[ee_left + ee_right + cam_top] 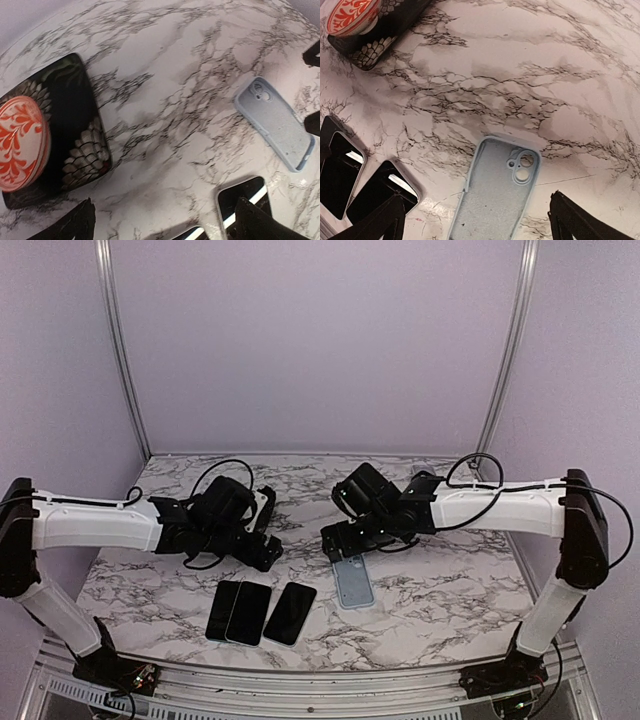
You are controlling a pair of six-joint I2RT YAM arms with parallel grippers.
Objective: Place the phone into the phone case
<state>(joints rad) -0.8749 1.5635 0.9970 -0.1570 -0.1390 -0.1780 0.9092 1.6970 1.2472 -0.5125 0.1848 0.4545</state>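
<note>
While both arms reach inward low over the table (440,590), left gripper (262,545) and right gripper (338,545) hover spread wide, empty; blue phone case (353,583) lies hollow-up beneath the right, three phones (249,612) just beside it.

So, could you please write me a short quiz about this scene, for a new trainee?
1. How many phones lie on the table?
2. True or false: a phone is already inside the blue case.
3. The left gripper and the right gripper are: A) open, holding nothing; B) shut on a phone; C) shut on the case.
Key: 1) three; 2) false; 3) A.
</note>
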